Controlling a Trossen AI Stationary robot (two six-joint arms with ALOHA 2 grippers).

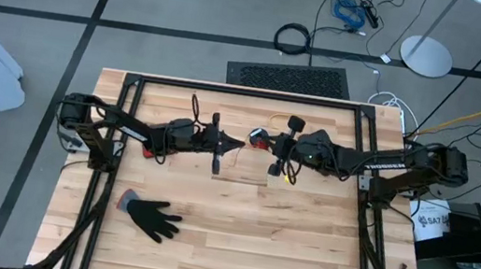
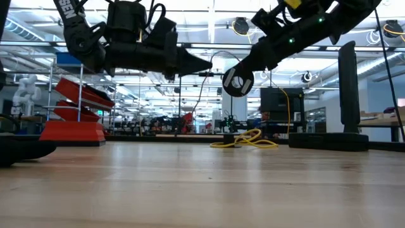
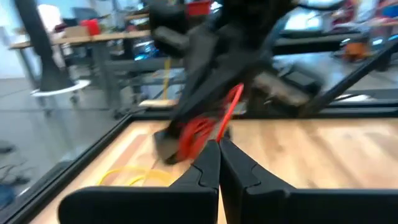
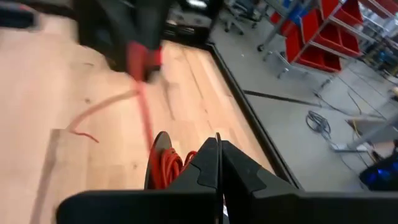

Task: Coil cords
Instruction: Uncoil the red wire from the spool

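Observation:
An orange-red cord runs between my two grippers above the table's middle. Its small coil point(image 1: 259, 139) sits at my right gripper point(image 1: 266, 144), which is shut beside it in the right wrist view point(image 4: 217, 146). A single strand point(image 3: 229, 112) leads from the coil to my left gripper point(image 3: 219, 149), which is shut on it point(image 1: 237, 144). A yellow cord point(image 1: 287, 171) lies loose on the table under my right arm; it also shows in the low view point(image 2: 247, 139). A thin black strand point(image 1: 194, 106) shows by my left arm; whether it is the black cord I cannot tell. My left gripper pinches the single strand point(image 3: 219, 138) between its two fingertips, coming level from the table's left. The strand rises straight and taut from the tips to the coil, clear of the table. My right gripper is shut on the cord at its coil point(image 4: 166, 167), coming at a downward slant from the table's right. The coil bulges out beside the fingers, which hide the exact place of contact. The coil is lifted clear of the table, and the strand point(image 4: 144, 106) runs straight from it to the other gripper.
A black glove point(image 1: 151, 217) lies flat at the near left. A thin loose cord end point(image 4: 93, 117) hangs in the air below the grippers. The black frame rails point(image 1: 246, 92) border the table. A thick black cable ring point(image 1: 292, 39) lies on the floor beyond.

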